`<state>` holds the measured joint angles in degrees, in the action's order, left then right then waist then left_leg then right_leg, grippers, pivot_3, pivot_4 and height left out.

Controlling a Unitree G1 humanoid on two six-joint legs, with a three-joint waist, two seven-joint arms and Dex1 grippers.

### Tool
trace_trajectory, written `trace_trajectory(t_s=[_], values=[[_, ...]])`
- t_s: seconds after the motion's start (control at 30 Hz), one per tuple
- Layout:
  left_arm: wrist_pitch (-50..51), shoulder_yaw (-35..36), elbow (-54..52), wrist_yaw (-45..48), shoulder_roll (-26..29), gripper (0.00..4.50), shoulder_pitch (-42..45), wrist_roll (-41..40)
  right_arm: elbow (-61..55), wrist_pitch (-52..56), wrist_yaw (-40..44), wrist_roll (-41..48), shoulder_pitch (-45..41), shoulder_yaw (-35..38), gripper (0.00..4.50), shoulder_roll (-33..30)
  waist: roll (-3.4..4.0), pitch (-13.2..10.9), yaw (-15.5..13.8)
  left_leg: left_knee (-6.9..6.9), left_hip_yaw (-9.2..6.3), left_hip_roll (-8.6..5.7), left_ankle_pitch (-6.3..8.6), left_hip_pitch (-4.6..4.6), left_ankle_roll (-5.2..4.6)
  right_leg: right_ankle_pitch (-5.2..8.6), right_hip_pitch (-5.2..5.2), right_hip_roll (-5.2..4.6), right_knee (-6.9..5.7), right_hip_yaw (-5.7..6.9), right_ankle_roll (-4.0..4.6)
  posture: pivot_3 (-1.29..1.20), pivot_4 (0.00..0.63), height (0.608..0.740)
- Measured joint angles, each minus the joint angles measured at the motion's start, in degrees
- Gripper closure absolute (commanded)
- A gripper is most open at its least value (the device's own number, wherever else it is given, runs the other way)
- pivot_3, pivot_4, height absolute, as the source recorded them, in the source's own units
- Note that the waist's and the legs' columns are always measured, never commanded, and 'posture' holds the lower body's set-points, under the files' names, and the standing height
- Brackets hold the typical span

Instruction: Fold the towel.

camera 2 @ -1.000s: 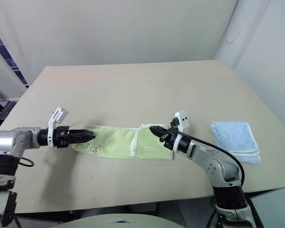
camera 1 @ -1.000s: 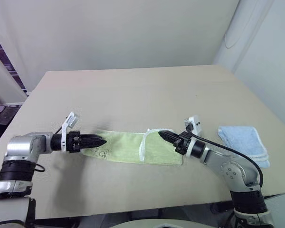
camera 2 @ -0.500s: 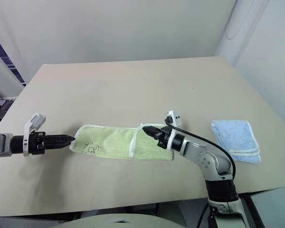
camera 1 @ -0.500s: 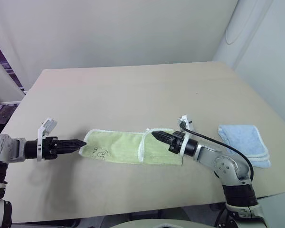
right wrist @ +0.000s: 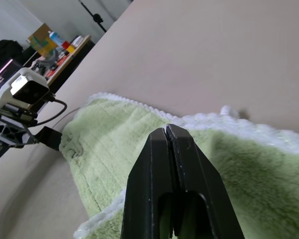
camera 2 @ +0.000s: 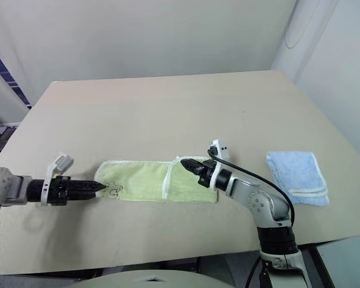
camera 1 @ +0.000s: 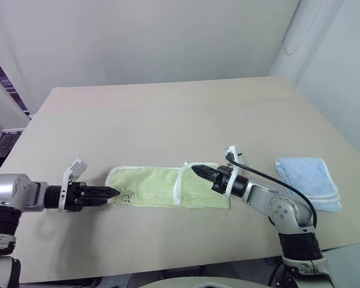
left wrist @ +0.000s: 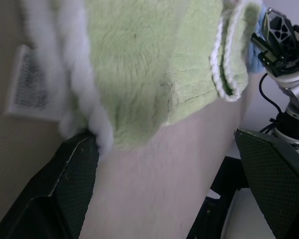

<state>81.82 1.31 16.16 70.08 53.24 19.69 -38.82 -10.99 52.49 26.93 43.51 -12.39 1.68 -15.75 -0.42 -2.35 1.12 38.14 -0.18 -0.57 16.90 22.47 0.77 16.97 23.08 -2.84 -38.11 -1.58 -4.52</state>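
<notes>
The light green towel (camera 1: 153, 186) lies flat near the table's front edge, its right end folded over into a flap (camera 1: 201, 191) edged in white cord. A small dark motif (camera 1: 127, 195) marks its near left corner. My left gripper (camera 1: 114, 192) reaches in level from the left, with its tips at that corner. In the left wrist view its fingers (left wrist: 65, 189) stand wide apart, open, with the towel's white edge (left wrist: 84, 99) just ahead. My right gripper (camera 1: 195, 170) is shut, its tip over the flap's far edge. The right wrist view shows its fingers (right wrist: 167, 149) pressed together with nothing between them.
A smaller light blue folded towel (camera 1: 307, 180) lies at the right front of the tan table (camera 1: 168, 120). The table's far half is bare surface. A white wall stands behind it, and the table's front edge runs close under both arms.
My left gripper drew back to the left off the towel's end. It then came in again lower, at the near left corner, with its wrist rolled. The right gripper shifted slightly to the left.
</notes>
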Motion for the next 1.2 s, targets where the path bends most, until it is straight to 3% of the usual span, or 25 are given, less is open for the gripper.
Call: trace_trajectory(t_s=[0.27,0.37,0.43,0.6,0.87,1.0,1.2], values=[[-1.3,0.26,0.55,-0.18,4.23,0.03,-0.99,-0.59,0.0,0.0,-0.57,0.01,0.62,1.34,4.5,0.08,0.0,0.0,0.17,0.0,-0.01,0.0,-0.02,0.0,0.03,0.03,0.03,0.0,-0.01,0.0,0.05,0.0,0.0,0.74],[-5.56,-1.52,6.94,-1.13,-0.25,0.6,4.2,2.18,0.3,-0.04,-0.58,-0.01,0.52,1.47,4.5,0.76,0.08,0.0,-0.69,0.01,-0.01,-0.01,-0.05,-0.11,0.06,0.08,0.03,-0.07,0.01,0.15,0.14,0.0,0.0,0.74],[-8.73,-3.28,11.63,-1.3,-3.77,1.26,6.93,3.8,0.32,-0.06,-0.56,0.0,0.29,0.95,4.5,1.54,0.03,0.03,-0.67,0.05,-0.01,-0.03,-0.07,-0.11,0.07,0.04,-0.01,-0.07,0.0,0.14,0.21,0.0,0.0,0.74],[-11.83,-5.16,15.97,-0.74,-4.1,3.09,8.07,6.6,0.69,-0.34,-0.56,-0.28,0.3,0.81,4.5,1.71,0.11,0.14,0.05,0.05,-0.01,-0.04,-0.08,-0.14,0.07,-0.07,-0.17,-0.04,-0.03,0.07,0.07,0.0,0.0,0.74],[-13.91,-4.58,16.54,-1.08,-6.37,3.09,7.94,7.85,1.13,-0.4,-0.31,-0.65,0.31,0.76,4.5,1.61,0.35,0.36,-0.43,0.07,-0.02,-0.04,-0.09,-0.23,0.06,-0.06,-0.34,-0.06,-0.02,0.09,0.09,0.0,0.0,0.74],[-14.96,-4.22,16.48,-2.61,-7.71,4.34,7.96,9.07,1.13,-0.4,-0.24,-0.68,0.3,0.78,4.5,1.54,0.43,0.41,-0.51,0.07,-0.02,-0.05,-0.09,-0.32,0.05,0.02,-0.44,-0.1,-0.02,0.12,0.23,0.0,0.0,0.74],[-16.45,-3.51,14.96,-3.33,-8.81,4.42,7.35,10.2,1.13,-0.48,-0.1,-1.33,0.3,0.75,4.5,1.65,0.45,0.43,-0.74,0.08,-0.02,-0.09,-0.1,-0.32,0.03,-0.06,-0.47,-0.13,0.0,0.13,0.09,0.0,0.0,0.74]])
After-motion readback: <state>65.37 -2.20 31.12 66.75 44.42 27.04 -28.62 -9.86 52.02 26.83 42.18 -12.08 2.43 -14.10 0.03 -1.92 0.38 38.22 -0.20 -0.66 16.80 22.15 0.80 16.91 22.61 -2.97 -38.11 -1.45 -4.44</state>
